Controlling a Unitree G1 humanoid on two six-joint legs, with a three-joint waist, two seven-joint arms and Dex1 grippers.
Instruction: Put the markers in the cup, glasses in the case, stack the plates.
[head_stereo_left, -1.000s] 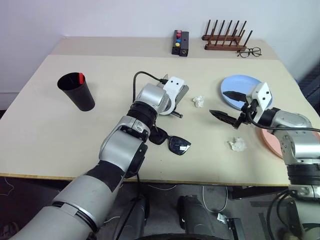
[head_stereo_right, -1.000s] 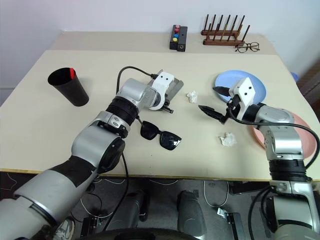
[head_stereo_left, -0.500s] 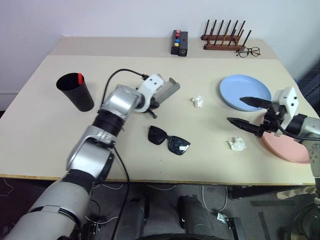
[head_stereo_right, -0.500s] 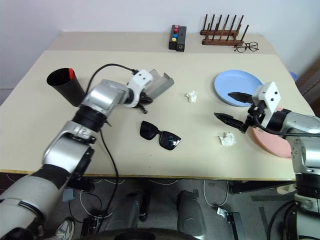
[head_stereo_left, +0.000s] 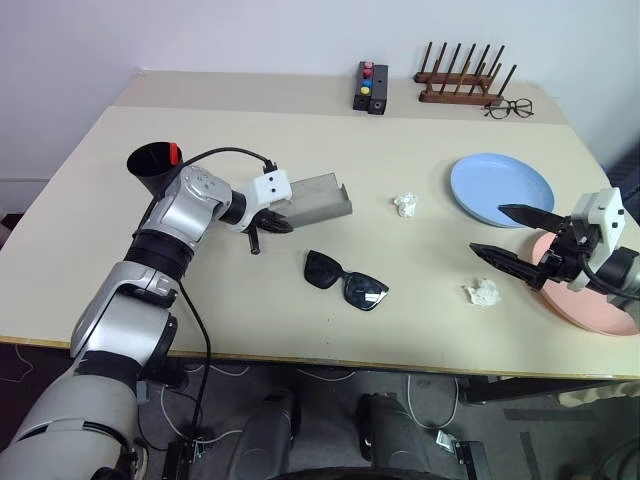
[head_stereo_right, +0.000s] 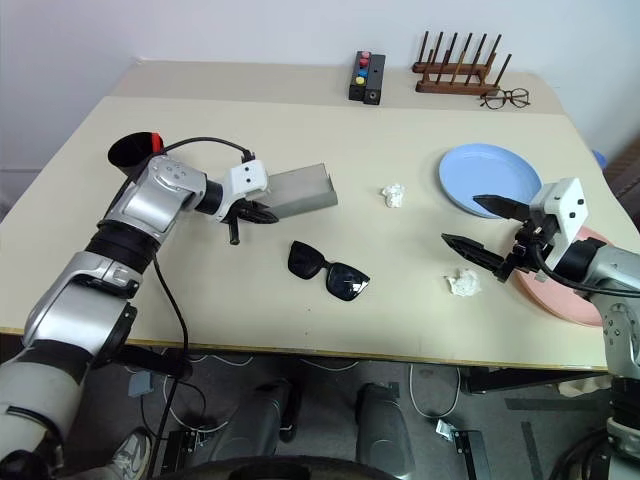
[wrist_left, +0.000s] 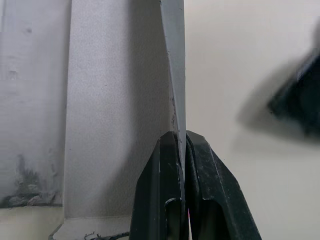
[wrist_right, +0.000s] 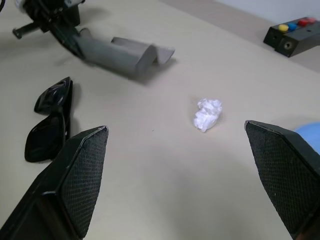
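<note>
case (head_stereo_left: 312, 196) open, pinched at its wall by left gripper (head_stereo_left: 262, 222); glasses (head_stereo_left: 345, 281) unpacked on table; plates (head_stereo_left: 502, 186) unstacked; right gripper (head_stereo_left: 510, 238) spread, empty.

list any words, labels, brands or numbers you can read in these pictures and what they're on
None: no readable text in any view.
The black button box has plain coloured buttons, with no lettering to make out.
The grey case, sunglasses, black cup and both plates are unmarked.

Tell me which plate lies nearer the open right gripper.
The pink plate: it sits just behind the right gripper, at the table's right edge. The blue plate lies farther back.
</note>
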